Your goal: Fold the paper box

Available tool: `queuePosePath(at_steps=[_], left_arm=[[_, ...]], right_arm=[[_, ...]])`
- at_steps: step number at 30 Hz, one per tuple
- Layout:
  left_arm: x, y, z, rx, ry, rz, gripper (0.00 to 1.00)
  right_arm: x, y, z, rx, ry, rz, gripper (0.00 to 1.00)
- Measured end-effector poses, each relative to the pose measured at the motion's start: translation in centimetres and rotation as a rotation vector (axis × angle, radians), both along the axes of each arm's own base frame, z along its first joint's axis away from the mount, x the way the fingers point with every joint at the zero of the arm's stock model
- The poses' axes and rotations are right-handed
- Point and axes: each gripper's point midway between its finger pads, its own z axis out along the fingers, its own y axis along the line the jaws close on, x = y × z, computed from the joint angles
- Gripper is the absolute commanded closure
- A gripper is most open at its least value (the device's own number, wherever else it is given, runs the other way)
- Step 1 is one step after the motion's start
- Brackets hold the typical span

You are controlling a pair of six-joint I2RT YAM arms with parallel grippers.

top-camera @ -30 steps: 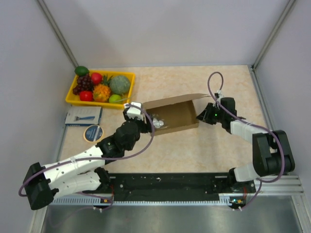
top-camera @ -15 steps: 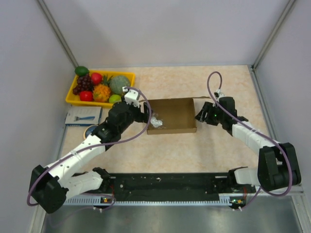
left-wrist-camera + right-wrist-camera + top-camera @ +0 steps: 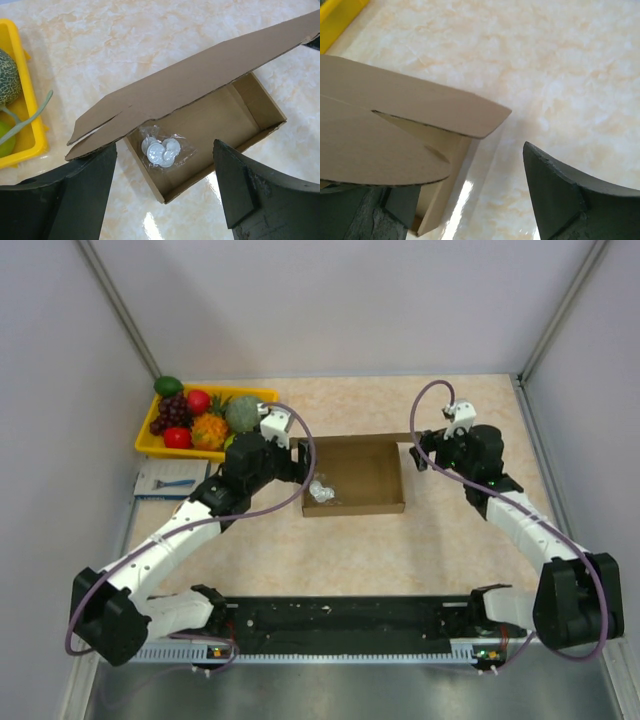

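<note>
The paper box [image 3: 365, 472] is brown cardboard and lies open-topped in the middle of the table, with its lid flap [image 3: 355, 438] standing along the far edge. Inside it lies a clear packet of white discs [image 3: 321, 490]. My left gripper [image 3: 296, 458] hovers open at the box's left end. In the left wrist view the lid [image 3: 200, 82] slants above the tray of the box [image 3: 260, 117], and the packet [image 3: 162, 150] shows between my left gripper's [image 3: 165, 150] fingers. My right gripper [image 3: 422, 452] is open at the right end. A lid flap [image 3: 405, 102] and rounded tab [image 3: 370, 157] overlap its left finger.
A yellow fruit tray [image 3: 262, 393] sits at the back left, and its rim [image 3: 30, 117] lies close to my left gripper. A small blue-white packet [image 3: 172, 478] lies in front of it. Grey walls enclose the table on three sides.
The box was skewed with its lid leaning over; now it sits square with the lid upright at the back. My right gripper has opened and let go. Both grippers moved toward the back.
</note>
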Motion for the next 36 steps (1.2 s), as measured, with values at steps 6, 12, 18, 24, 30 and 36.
queuePosePath(at_steps=[6, 12, 18, 24, 30, 36], left_arm=[[0.6, 0.7, 0.1, -0.001, 0.016, -0.006, 0.17], [1.5, 2.2, 0.5, -0.020, 0.028, 0.008, 0.17], [1.8, 5.8, 0.0, -0.047, 0.044, 0.068, 0.15], [2.0, 9.9, -2.9, -0.150, 0.078, 0.173, 0.14], [3.6, 8.4, -4.2, -0.196, 0.033, 0.088, 0.12], [6.9, 7.8, -4.8, -0.142, 0.020, 0.043, 0.15]], right_arm=[[1.8, 0.0, 1.6, -0.041, -0.147, 0.122, 0.23], [2.9, 1.5, 0.8, -0.040, -0.160, 0.237, 0.23], [3.9, 2.6, 1.5, -0.020, -0.179, 0.298, 0.26], [4.9, 2.8, 3.4, -0.015, -0.202, 0.306, 0.29], [5.7, 3.1, 3.5, 0.009, -0.165, 0.312, 0.33], [5.7, 3.3, 2.8, 0.031, -0.112, 0.309, 0.40]])
